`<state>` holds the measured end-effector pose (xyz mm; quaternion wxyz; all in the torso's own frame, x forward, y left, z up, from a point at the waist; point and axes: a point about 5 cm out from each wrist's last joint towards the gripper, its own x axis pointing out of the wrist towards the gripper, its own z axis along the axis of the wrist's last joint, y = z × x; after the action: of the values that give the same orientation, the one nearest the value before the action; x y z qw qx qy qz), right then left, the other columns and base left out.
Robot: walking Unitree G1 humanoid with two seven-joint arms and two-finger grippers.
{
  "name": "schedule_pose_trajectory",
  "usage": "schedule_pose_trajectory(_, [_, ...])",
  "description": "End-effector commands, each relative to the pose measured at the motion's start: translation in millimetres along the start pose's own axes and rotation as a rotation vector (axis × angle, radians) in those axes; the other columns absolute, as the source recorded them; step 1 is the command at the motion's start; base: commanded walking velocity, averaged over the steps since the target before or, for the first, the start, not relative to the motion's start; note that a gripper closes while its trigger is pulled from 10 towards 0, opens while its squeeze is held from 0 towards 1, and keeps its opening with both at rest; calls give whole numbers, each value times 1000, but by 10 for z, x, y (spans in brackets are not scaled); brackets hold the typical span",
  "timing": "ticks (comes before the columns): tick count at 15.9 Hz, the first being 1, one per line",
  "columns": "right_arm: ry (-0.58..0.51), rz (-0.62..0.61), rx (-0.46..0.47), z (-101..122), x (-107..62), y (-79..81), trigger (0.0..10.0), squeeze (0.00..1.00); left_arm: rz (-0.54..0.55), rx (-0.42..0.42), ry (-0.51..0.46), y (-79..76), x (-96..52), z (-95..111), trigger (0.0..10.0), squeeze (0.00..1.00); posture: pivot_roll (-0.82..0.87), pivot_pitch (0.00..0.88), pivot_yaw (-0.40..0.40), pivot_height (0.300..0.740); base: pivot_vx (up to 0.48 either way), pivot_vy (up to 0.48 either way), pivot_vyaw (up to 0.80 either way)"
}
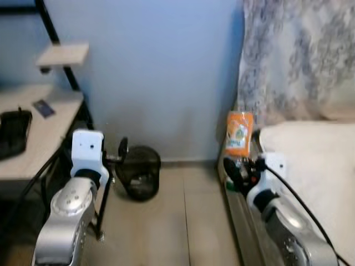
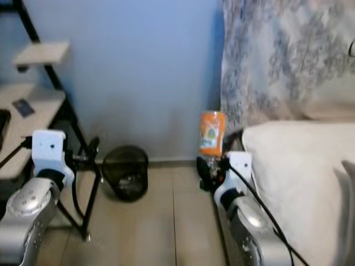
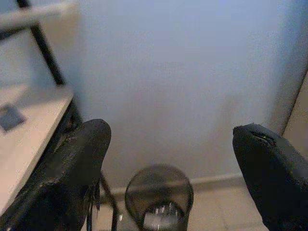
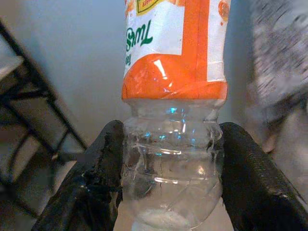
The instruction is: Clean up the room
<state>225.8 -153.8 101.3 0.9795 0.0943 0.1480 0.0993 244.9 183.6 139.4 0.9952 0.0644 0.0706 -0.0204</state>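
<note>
My right gripper (image 1: 244,169) is shut on a clear plastic bottle with an orange label (image 1: 239,134), held upside down in the air beside the bed. In the right wrist view both black fingers (image 4: 96,178) press the clear lower part of the bottle (image 4: 173,144). A black mesh waste bin (image 1: 140,172) stands on the floor against the blue wall, to the left of the bottle. My left gripper (image 1: 121,152) is raised next to the bin's left side; in the left wrist view its fingers (image 3: 77,163) stand wide apart with the bin (image 3: 159,195) between and below them.
A light wooden desk (image 1: 50,127) with black metal legs is at the left, with a black object (image 1: 12,132) and a small dark card on it. A white bed (image 1: 316,166) fills the right, with a patterned curtain (image 1: 294,55) behind. Tiled floor runs between them.
</note>
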Motion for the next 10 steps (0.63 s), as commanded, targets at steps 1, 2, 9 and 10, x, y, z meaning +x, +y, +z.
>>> schedule_pose_trajectory(1, [-20,-43,-15,51,-42,-87,10000,0,-37,-3,-33,-76,7,74,10000,0,-3,0,46,740,319,0,0])
schedule_pose_trajectory(2, [-12,-79,-16,43,-50,-125,10000,0,-34,-7,-33,-80,6,68,10000,0,-1,0,38,740,319,0,0])
schedule_pose_trajectory(9, [-5,-135,-130,-16,21,-93,10000,0,-45,9,-14,-129,-80,-17,10000,0,19,0,19,740,319,0,0])
schedule_pose_trajectory(10, [-4,-125,-132,-15,31,-88,10000,0,-47,8,-13,-129,-80,-18,10000,0,18,0,20,740,315,0,0])
